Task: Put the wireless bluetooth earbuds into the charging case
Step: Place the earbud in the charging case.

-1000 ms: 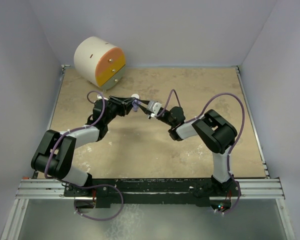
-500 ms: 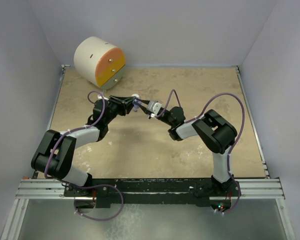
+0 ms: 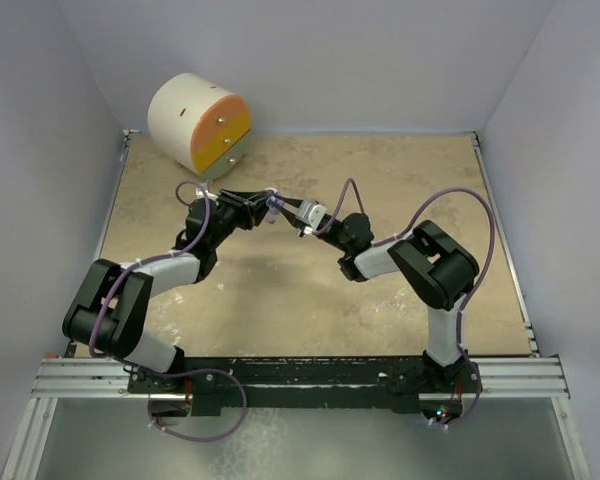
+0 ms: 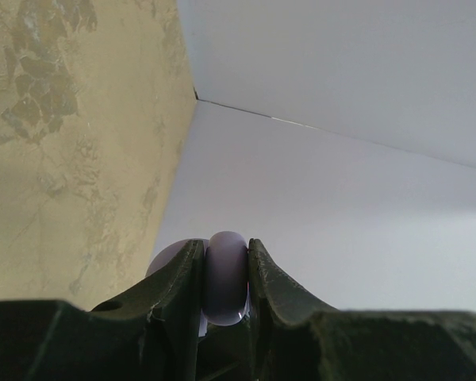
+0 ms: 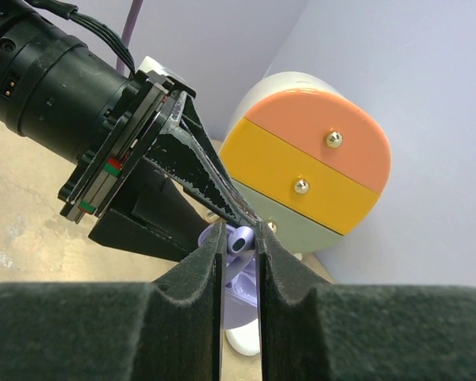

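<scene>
My left gripper (image 3: 263, 207) is shut on the lilac charging case (image 4: 226, 278) and holds it above the table; its open lid shows behind the left finger. In the right wrist view the open case (image 5: 239, 298) sits just below my right gripper (image 5: 239, 234). The right gripper is shut on a small purple earbud (image 5: 239, 240) right over the case, touching the tips of the left gripper's fingers (image 5: 214, 194). In the top view the right gripper (image 3: 285, 210) meets the left one at the middle of the table. No white earbuds are in view.
A round drawer unit (image 3: 200, 122) with orange, yellow and pale green fronts stands at the back left, close behind the grippers (image 5: 317, 171). A white rounded object (image 5: 244, 342) lies on the table under the case. Grey walls enclose the table.
The right arm's elbow has shifted slightly. Both grippers stay together at the same spot with their holds unchanged.
</scene>
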`<state>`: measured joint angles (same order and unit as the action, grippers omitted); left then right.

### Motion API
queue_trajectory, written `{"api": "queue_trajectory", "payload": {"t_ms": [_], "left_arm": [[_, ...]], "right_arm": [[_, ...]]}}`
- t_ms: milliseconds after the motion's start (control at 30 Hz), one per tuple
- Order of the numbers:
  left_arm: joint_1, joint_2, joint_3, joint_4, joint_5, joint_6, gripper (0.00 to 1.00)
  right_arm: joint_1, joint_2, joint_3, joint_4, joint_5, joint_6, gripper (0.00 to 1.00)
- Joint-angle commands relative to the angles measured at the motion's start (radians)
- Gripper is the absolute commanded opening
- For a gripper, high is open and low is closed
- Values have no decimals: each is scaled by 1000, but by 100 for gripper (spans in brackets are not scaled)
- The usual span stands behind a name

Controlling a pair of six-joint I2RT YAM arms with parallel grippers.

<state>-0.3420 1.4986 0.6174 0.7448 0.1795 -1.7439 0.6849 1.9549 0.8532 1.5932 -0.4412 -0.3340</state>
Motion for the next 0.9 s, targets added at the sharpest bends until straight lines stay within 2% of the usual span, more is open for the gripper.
{"api": "queue_trajectory", "payload": {"t_ms": [0,867], "left_arm": [[1,-8,59,106,-13,-25,0],[-1,3,82,100,-6,-12,0]], "right_arm": [[1,-42,-25,783,-15,-3,7],[1,-59,-37,779,13,6,10]]}}
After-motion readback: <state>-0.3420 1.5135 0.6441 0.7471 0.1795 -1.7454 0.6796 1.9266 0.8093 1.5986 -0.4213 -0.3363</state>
